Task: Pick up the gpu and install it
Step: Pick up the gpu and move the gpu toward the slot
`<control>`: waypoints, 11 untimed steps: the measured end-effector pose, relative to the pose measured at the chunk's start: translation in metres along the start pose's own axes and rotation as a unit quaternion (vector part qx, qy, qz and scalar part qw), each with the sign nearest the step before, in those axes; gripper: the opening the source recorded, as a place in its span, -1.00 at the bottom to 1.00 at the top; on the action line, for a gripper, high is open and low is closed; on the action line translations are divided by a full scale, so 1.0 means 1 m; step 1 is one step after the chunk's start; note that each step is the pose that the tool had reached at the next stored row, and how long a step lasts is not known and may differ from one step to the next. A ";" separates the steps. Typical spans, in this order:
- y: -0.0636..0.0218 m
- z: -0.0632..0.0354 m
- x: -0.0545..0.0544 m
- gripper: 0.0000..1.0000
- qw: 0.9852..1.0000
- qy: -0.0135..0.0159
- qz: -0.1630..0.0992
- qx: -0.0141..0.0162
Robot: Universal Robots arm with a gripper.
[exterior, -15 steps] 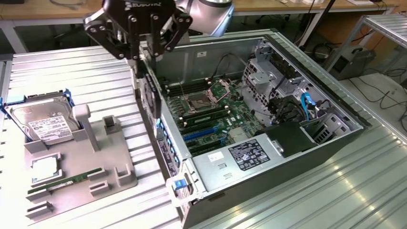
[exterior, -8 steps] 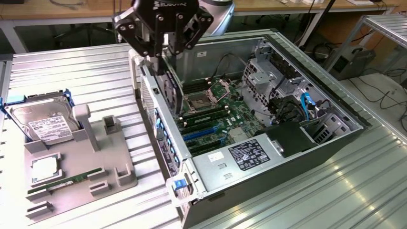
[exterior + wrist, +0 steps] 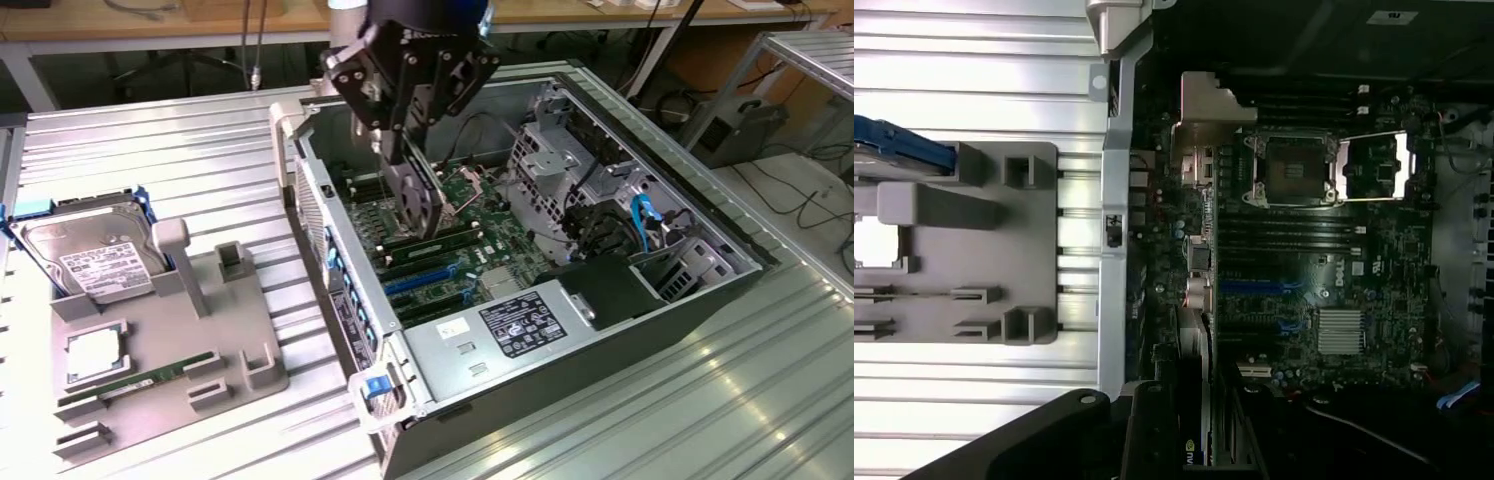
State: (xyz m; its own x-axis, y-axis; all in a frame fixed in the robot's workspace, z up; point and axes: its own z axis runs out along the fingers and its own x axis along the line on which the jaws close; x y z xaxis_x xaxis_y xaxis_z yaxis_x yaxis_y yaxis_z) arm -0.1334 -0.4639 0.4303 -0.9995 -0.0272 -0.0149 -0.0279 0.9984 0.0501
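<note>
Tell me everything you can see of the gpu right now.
The gpu is a thin, flat, dark card with a greyish face. It is held on edge and slightly tilted by the gripper, whose fingers clamp its upper end. It hangs over the open computer case, with its lower end still above the slots of the motherboard. It is not seated yet. The wrist view shows it edge-on, with a small green mark.
</note>
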 end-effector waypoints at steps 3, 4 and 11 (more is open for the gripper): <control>0.0011 0.0076 -0.018 -0.47 1.000 0.000 0.000 0.003; 0.0014 0.0095 -0.023 -0.47 1.000 0.000 0.000 0.004; 0.0056 0.0250 -0.059 -0.47 1.000 0.000 0.000 0.008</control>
State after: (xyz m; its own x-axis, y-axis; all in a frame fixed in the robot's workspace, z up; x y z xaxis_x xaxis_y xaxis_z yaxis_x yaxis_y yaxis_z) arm -0.0740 -0.4554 0.4066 -0.9995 -0.0277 -0.0142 -0.0281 0.9991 0.0332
